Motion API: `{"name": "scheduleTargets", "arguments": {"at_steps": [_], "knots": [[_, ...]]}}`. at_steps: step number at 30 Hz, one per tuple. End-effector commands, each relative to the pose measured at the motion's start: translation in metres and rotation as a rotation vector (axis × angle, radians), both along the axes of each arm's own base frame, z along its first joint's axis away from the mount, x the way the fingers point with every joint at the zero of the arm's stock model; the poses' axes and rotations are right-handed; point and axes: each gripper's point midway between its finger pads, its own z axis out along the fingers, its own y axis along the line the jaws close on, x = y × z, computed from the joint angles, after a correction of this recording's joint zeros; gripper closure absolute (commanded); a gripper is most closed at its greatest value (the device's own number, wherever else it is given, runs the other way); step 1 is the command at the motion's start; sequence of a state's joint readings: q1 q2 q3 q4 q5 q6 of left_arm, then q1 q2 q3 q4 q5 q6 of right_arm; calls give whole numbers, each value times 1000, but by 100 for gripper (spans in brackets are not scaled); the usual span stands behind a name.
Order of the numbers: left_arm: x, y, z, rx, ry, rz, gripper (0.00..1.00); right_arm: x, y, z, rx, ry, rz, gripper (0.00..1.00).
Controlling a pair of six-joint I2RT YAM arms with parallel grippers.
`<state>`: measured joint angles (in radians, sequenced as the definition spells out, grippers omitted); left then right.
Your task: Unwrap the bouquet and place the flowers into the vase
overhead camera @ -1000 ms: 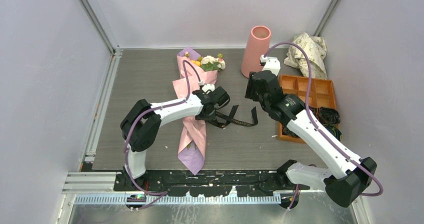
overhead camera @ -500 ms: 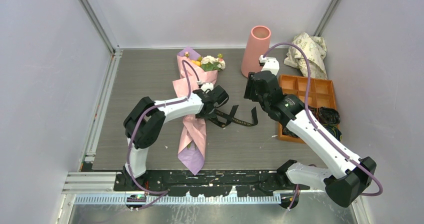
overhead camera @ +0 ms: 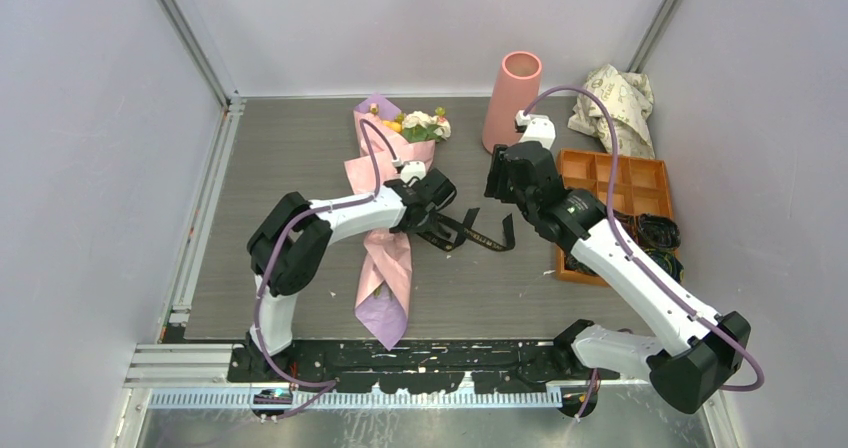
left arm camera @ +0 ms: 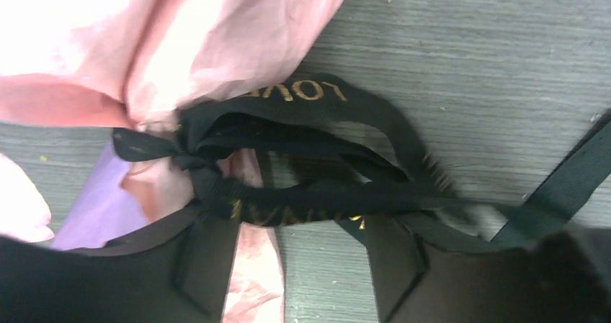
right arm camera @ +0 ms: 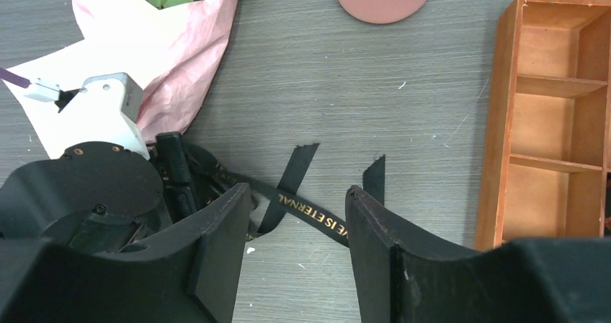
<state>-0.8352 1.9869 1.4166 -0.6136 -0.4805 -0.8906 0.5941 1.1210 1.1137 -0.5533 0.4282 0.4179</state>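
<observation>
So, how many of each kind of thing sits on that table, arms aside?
Bouquet: 1
Vase: 1
Compartment tray: 1
Crumpled paper: 1
Dark coils in the tray: a few
Total: 5 kinds

Only readable stuff is the gold lettering on the black ribbon (right arm camera: 317, 218) tied round the bouquet (overhead camera: 385, 258). In the right wrist view one loose strand says "IS ETERNAL". The left wrist view shows "LOVE" upside down on a loop by the knot; a lower strand's letters are too blurry.
</observation>
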Motion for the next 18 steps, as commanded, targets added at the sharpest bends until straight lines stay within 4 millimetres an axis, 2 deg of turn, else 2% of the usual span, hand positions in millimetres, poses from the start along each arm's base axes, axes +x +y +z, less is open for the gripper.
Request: {"name": "scheduleTargets", "arguments": {"at_steps": [1, 7, 9, 10, 18], "knots": [[6, -8, -10, -81, -34, 38, 32, 6, 9, 2, 37, -20, 16, 44], [4, -14, -24, -129, -24, 61, 30, 7, 16, -7, 55, -4, 37, 44], [6, -16, -27, -121, -18, 60, 32, 7, 18, -10, 57, 3, 42, 44], [7, -18, -28, -118, -12, 59, 35, 8, 18, -11, 58, 5, 44, 44], [5, -16, -30, -108, 4, 59, 73, 8, 22, -17, 70, 9, 52, 44]]}}
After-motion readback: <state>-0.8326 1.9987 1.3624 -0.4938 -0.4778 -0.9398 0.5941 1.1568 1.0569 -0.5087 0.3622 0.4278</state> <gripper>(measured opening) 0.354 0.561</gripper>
